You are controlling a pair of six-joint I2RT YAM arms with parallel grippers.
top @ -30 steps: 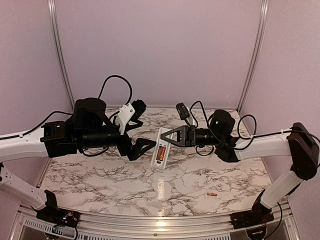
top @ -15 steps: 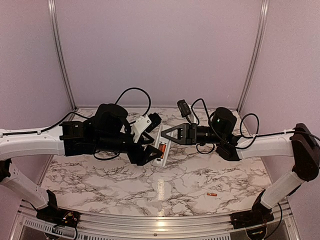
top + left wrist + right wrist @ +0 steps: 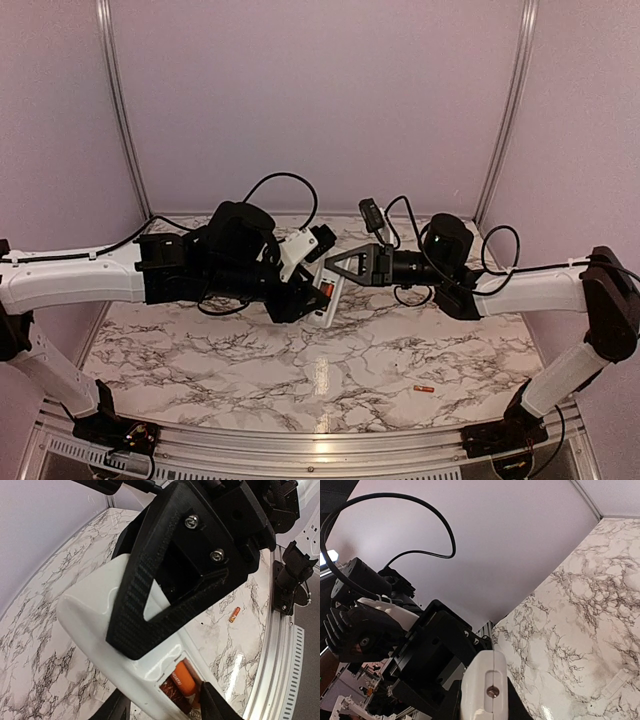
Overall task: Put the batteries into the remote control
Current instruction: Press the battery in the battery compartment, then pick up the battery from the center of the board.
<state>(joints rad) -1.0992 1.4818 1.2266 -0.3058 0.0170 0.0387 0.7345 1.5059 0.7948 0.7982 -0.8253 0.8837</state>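
Top external view, entry one: remote control [image 3: 322,312], over the middle of the desk [image 3: 400,350], long axis running far to near, recess upward, one battery [image 3: 181,676] seated inside. My right end effector [image 3: 333,268] clamps its far end. My left end effector [image 3: 165,710] straddles its near end; I cannot tell whether it grips. Entry two: second battery [image 3: 422,388], lying on the desk, well apart.
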